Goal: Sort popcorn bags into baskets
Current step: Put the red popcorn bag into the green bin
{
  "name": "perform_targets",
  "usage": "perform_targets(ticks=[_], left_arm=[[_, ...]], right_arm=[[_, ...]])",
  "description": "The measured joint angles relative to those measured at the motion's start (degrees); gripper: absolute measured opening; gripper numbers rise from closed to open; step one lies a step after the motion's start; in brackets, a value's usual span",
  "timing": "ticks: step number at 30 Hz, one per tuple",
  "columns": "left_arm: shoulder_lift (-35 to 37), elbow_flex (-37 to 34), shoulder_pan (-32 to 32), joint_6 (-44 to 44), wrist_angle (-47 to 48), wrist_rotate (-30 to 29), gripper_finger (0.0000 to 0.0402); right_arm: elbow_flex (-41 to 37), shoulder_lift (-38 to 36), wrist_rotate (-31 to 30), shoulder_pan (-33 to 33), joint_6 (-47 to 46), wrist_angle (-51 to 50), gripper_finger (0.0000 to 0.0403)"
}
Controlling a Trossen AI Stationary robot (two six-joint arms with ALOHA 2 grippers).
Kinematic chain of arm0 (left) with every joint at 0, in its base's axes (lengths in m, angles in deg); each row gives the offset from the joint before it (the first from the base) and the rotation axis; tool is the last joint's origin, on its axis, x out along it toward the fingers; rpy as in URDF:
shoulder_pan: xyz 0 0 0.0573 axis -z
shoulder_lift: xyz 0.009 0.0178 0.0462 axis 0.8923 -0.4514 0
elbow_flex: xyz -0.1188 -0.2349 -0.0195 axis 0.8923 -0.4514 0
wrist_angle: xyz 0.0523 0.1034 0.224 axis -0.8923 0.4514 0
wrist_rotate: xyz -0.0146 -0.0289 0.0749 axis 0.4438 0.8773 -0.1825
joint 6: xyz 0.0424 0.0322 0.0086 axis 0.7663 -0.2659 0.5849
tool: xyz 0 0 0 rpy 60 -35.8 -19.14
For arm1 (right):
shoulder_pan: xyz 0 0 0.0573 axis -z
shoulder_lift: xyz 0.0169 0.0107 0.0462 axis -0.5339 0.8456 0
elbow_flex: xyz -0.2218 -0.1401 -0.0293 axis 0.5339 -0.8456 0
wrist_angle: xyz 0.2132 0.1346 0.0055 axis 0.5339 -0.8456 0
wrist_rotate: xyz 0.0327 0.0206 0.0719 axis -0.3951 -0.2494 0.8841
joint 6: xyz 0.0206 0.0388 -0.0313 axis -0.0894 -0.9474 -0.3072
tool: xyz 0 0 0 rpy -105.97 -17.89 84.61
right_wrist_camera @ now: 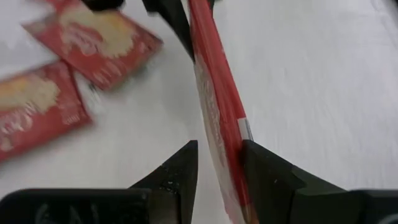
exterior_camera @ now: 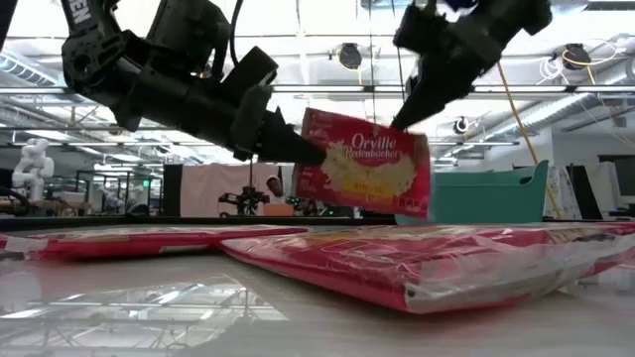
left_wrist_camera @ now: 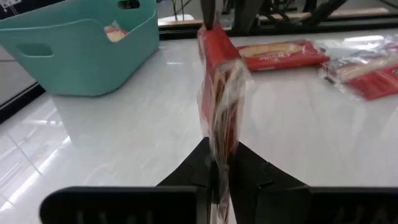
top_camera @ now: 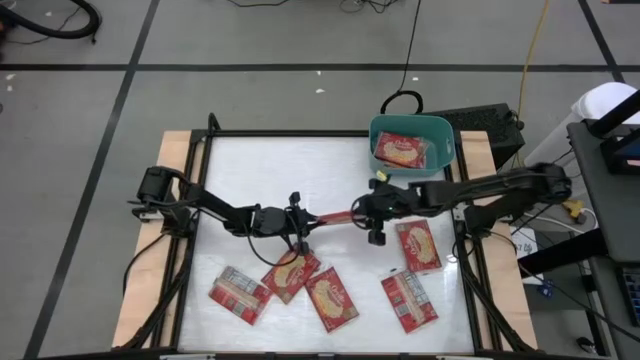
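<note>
Lying nearest the low camera, popcorn bags [exterior_camera: 417, 260] are resting on the desk [top_camera: 250, 180] while mid-frame my left pincer [top_camera: 306, 222] is clenching one upright bag [top_camera: 335, 216], my right pincer [top_camera: 362, 213] loosely straddling it.

The raised popcorn bag [exterior_camera: 363, 177] reads "Orville Redenbacher's" in white script on its red face; no other print is legible.

Bare table [top_camera: 260, 170] lies open toward the basket [top_camera: 440, 128] (bags inside).
</note>
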Motion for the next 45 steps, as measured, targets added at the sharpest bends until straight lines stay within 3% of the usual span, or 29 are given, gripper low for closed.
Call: perform_targets(ticks=[9,15,20,24,29,38,41,45], left_arm=[[0.1,0.0,-0.6,0.8,0.4,0.5,0.0034],[0.1,0.0,-0.8,1.1,0.5,0.7,0.0035],[0.1,0.0,-0.8,1.6,0.9,0.7,0.0035],[0.1,0.1,-0.8,1.9,1.3,0.7,0.0035],[0.1,0.1,-0.8,1.7,1.2,1.2,0.0035],[0.2,0.2,-0.9,1.6,-0.2,0.2,0.0036],[0.3,0.3,-0.9,3.6,-1.0,-1.2,0.0047],[0.2,0.2,-0.8,4.0,0.2,-5.8,0.0098]], right_arm=[[-0.1,1.1,1.3,0.9,3.9,2.7,0.0118],[0.0,-0.5,0.3,2.2,6.4,3.0,0.0152],[-0.1,1.6,6.0,4.8,7.1,2.2,0.0167],[-0.1,3.8,11.8,6.1,6.7,3.0,0.0152],[-0.1,6.3,13.2,7.2,6.7,4.6,0.0121],[-0.1,7.2,13.4,9.2,9.8,3.4,0.0011],[-0.1,4.5,13.4,10.8,11.3,1.0,0.0016],[0.1,0.0,13.2,13.7,13.0,-5.1,0.0019]])
